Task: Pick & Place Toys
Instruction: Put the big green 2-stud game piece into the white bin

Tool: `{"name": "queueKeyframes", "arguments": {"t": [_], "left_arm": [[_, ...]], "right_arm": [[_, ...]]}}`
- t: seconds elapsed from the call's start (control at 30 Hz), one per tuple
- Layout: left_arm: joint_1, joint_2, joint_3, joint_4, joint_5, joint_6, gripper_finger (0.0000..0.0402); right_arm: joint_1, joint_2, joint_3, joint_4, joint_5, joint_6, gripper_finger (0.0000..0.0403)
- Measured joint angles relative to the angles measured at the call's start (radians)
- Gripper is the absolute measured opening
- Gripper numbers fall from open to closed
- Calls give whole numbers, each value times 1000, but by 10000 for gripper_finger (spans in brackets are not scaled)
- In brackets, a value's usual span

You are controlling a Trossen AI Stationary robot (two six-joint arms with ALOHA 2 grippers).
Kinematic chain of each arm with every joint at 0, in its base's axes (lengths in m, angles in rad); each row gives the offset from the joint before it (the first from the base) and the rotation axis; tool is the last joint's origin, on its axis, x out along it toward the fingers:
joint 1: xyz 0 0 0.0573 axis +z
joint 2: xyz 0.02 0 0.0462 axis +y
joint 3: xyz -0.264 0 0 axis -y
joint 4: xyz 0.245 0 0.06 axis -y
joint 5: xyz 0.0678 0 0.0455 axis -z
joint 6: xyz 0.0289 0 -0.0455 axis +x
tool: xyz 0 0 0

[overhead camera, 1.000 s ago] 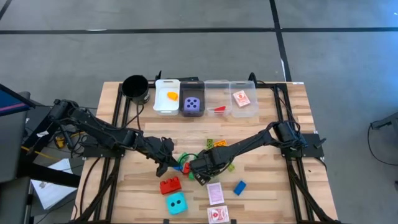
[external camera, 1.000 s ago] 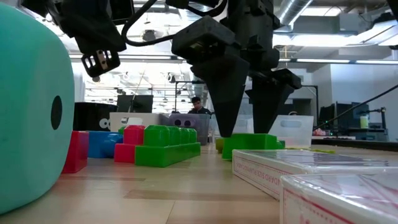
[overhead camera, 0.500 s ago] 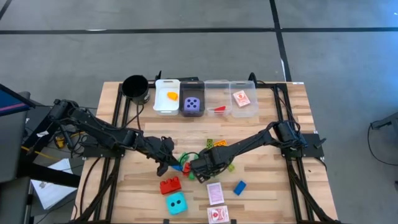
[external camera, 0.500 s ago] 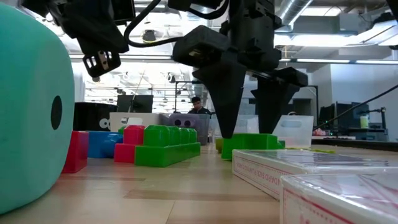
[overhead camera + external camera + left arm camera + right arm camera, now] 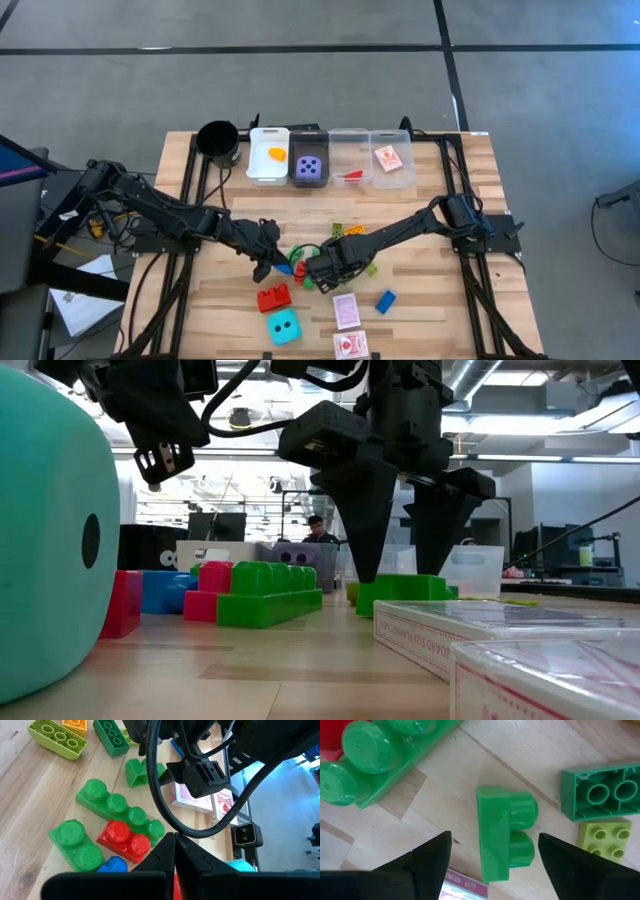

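A small green brick [image 5: 502,840] lies on its side on the table, studs facing sideways. My right gripper [image 5: 495,840] points down over it, open, one finger on each side of the brick [image 5: 400,592] with a gap to each. Beside it lie a long green brick [image 5: 120,809], a red brick [image 5: 124,839] and a two-stud green brick [image 5: 75,842]. My left gripper [image 5: 173,840] hovers shut above this cluster [image 5: 262,268], holding nothing. A big cyan die [image 5: 282,324] and a red brick [image 5: 273,297] sit nearer the front edge.
Across the far edge stand a black cup [image 5: 218,140] and several bins: white [image 5: 268,168], dark with a purple die [image 5: 309,165], and two clear ones [image 5: 348,160], [image 5: 390,158]. Two cards [image 5: 346,310], [image 5: 350,345] and a blue brick [image 5: 385,301] lie front right. An upturned green brick [image 5: 600,792] lies close by.
My right gripper has rolled a little about its downward-pointing line over the small green brick, staying open and in place. The bricks have not moved.
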Motion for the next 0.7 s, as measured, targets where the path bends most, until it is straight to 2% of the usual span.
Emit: {"name": "queueKeyframes", "arguments": {"t": [0.47,0.7], "left_arm": [[1,0,0,-1,-21,0,0],[1,0,0,-4,-21,0,0]], "right_arm": [[-14,-1,-8,-22,-3,3,290],[-25,-1,-63,11,-58,11,290]]}}
